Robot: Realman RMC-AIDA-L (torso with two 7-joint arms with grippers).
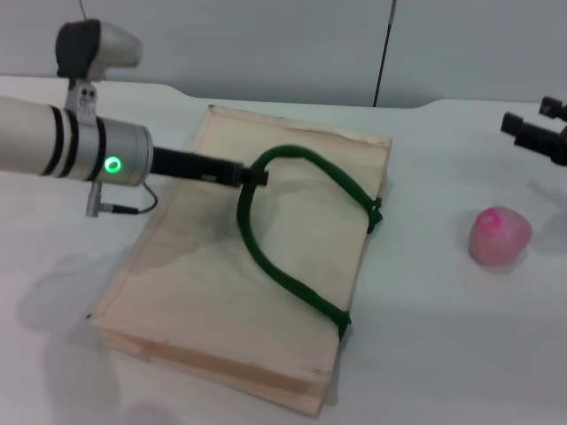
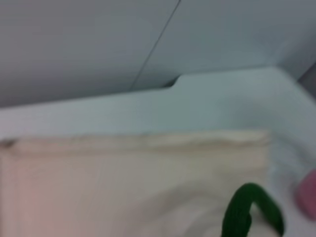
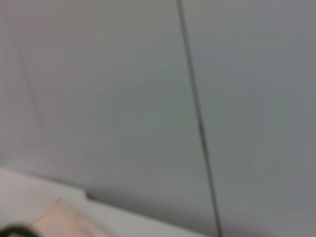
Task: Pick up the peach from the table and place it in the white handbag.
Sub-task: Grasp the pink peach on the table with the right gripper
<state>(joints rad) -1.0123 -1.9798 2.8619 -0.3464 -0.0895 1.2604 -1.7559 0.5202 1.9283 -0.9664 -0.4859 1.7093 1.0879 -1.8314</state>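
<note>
I see the white handbag (image 1: 266,266) lying flat, long axis from 1 to 7 o'clock. My left gripper (image 1: 252,174), arm reaching in level from 9 o'clock, is clamped on its green handle (image 1: 292,221). The peach (image 1: 499,235) sits on the table (image 1: 443,354) at 3 o'clock. My right gripper (image 1: 532,133) hovers at 2 o'clock; its fingers are wide open.

A white cylindrical left arm (image 1: 53,137) with black bands is being shown; a green ring light (image 1: 112,165) is glowing at its 5 o'clock edge, a thin grey cable (image 1: 133,209) looping beneath.
</note>
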